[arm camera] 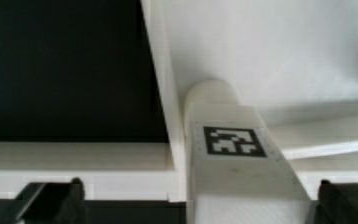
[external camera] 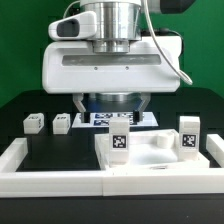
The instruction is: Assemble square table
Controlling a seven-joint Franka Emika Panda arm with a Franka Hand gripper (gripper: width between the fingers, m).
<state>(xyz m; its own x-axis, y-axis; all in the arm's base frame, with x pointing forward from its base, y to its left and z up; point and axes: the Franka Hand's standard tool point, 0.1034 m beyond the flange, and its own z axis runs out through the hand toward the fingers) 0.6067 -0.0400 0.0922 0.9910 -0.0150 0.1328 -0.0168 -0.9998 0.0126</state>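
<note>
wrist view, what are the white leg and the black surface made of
The leg looks like hard white plastic with a matte finish: even colour and a smooth rounded edge. Its tag seems to be a flat printed sticker. The black surface is matte with no glare, perhaps cloth or a mat; the blur leaves that open.

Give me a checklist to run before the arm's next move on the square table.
1. Gripper open: ok, jaws stand wide.
2. Short white tagged leg block between the jaws, unclamped: ok, gaps show on both sides.
3. That leg upright on the large flat white plastic square slab: ok.
4. Leg fully seated in its corner hole: cannot tell.
5. Two loose white leg blocks on the black surface, apart from each other: ok.
</note>
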